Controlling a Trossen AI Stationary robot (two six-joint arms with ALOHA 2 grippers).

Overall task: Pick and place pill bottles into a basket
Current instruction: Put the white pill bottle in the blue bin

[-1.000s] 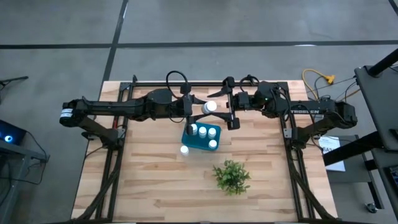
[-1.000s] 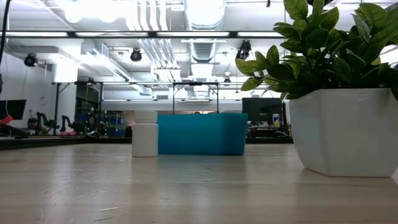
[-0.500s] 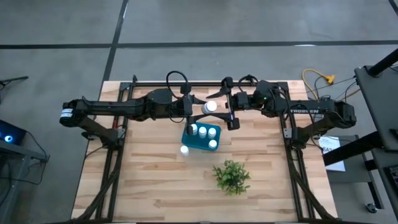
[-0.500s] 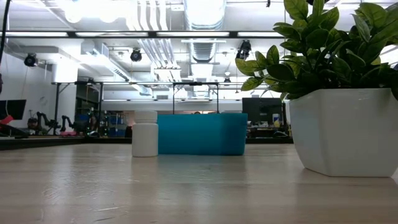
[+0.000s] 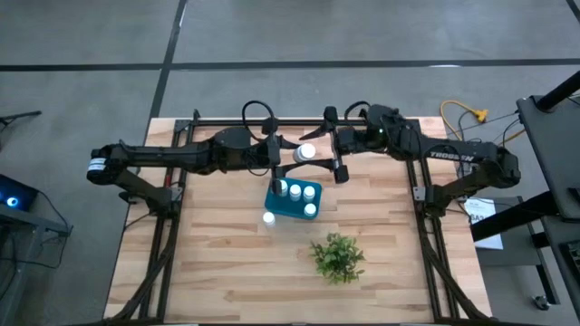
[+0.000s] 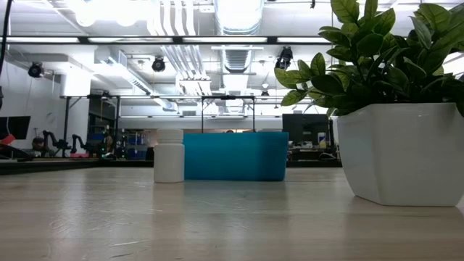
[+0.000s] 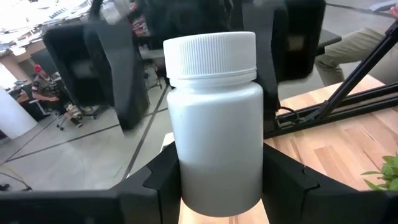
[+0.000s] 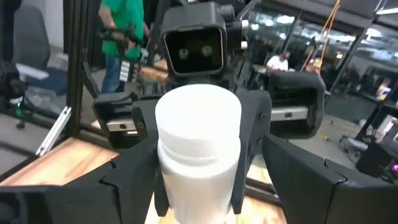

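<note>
My left gripper (image 5: pixel 292 156) is shut on a white pill bottle (image 5: pixel 306 152), held in the air just beyond the far edge of the teal basket (image 5: pixel 292 206). My right gripper (image 5: pixel 333 156) is open and faces the bottle from the right. Its fingers (image 8: pixel 118 177) stand wide on either side of the bottle without touching it. Several more bottles (image 5: pixel 310 193) stand in the basket. One bottle (image 5: pixel 268 218) stands on its base on the table by the basket's near left corner. It also shows in the low view (image 6: pixel 169 155). My left gripper pinches the lower part of the bottle's body (image 7: pixel 186 177) between its two fingers (image 7: pixel 283 183). The fingers come in level from the table's left. The bottle stands upright in the hold with its cap (image 7: pixel 210 55) up, lifted clear of the table and the basket.
A small leafy plant in a white pot (image 5: pixel 337 257) stands near the basket's near right side and looms large in the low view (image 6: pixel 400 148). Bare wood lies along the table's near edge (image 5: pixel 227 290). The arm frames run down both sides.
My right arm has shifted a little toward the table's far edge and toward the held bottle. My left gripper and the bottle have kept still.
</note>
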